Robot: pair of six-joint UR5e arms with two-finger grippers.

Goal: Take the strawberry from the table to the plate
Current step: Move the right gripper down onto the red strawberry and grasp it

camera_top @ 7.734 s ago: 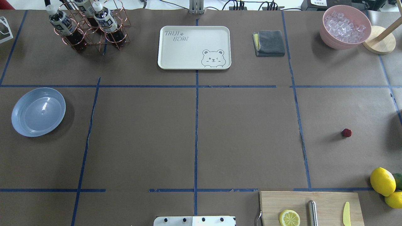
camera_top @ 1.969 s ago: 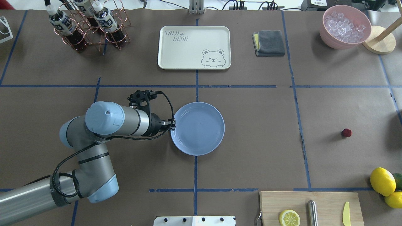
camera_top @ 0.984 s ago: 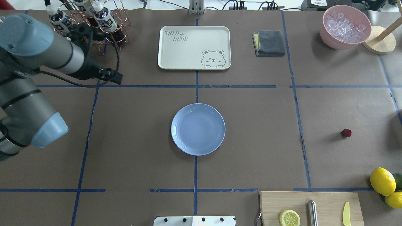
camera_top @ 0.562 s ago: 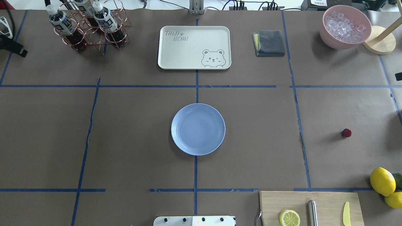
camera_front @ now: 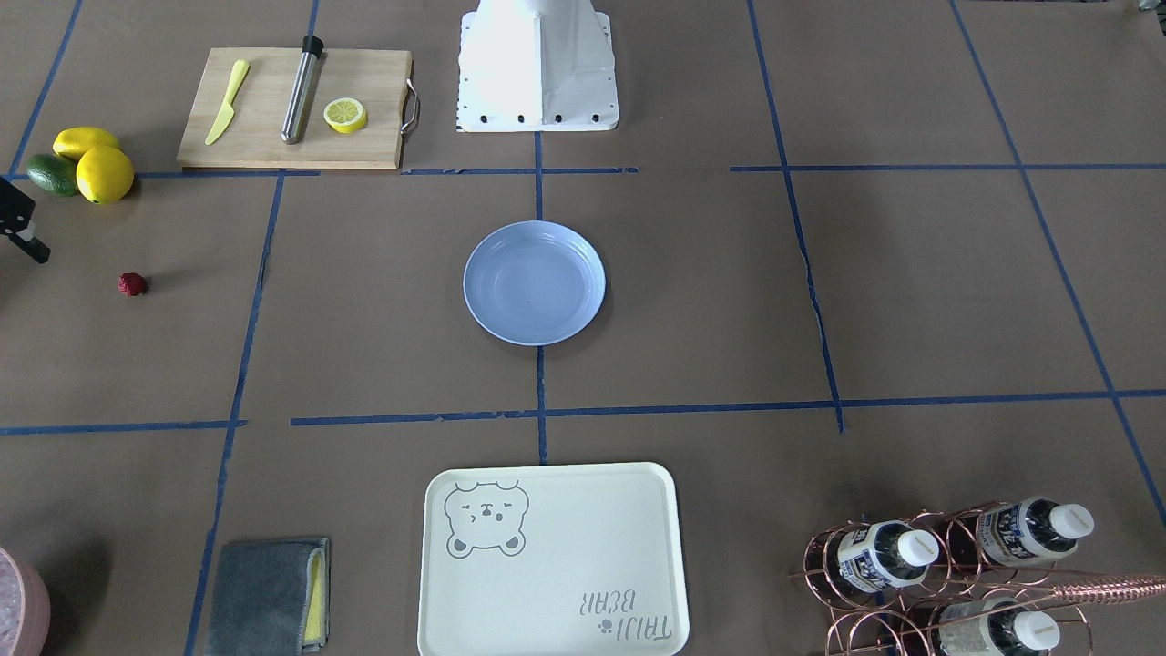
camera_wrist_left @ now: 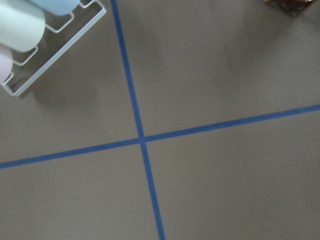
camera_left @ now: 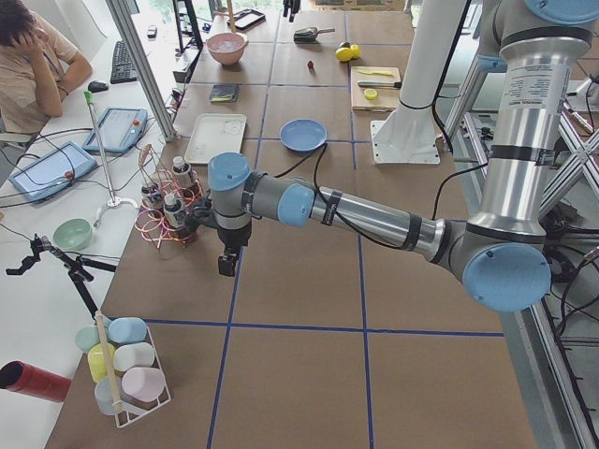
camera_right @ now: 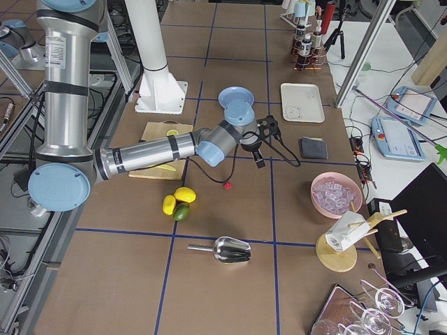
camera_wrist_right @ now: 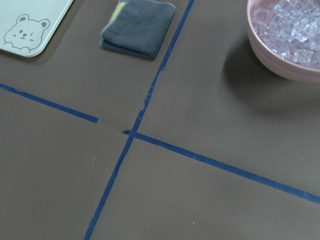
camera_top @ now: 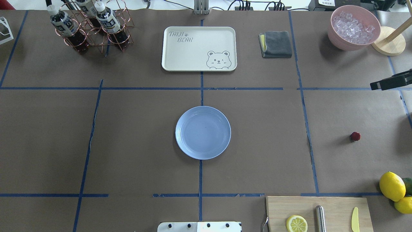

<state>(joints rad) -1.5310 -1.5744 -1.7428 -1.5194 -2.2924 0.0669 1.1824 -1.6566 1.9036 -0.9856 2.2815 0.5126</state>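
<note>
dark-red and bumpy, the tiny round strawberry (camera_top: 355,136) lies alone on the brown-paper bench (camera_top: 135,138) with its blue tape lines, out on the robot's right side, not yet picked up. nothing touches it: the two yellow lemons (camera_top: 392,186) and the wooden cutting board (camera_top: 338,206) sit nearer the robot, well apart from it. the round, shallow, light-blue plastic plate (camera_top: 203,132) waits empty at the middle of the bench, straddling a tape line. that central spot looks chosen so either arm can reach it, with only bare paper between it and the berry.

the right claw (camera_top: 375,85) pokes in at the right edge of the overhead view, in the air beyond the berry on the side away from the robot. it carries nothing that i can see, but how wide it stands open i cannot tell. its wrist camera looks down on a tape crossing, a folded grey cloth (camera_wrist_right: 137,27) and a pink bowl of ice (camera_wrist_right: 300,71), with no berry in sight, so i judge it must come toward the robot and descend. being on the berry's side, this arm is the natural one for the pick.

the left claw (camera_left: 226,266) hangs high at the far left end beside the copper wire bottle rack (camera_left: 167,220), probably parked clear of the work. its opening cannot be judged from there.
</note>
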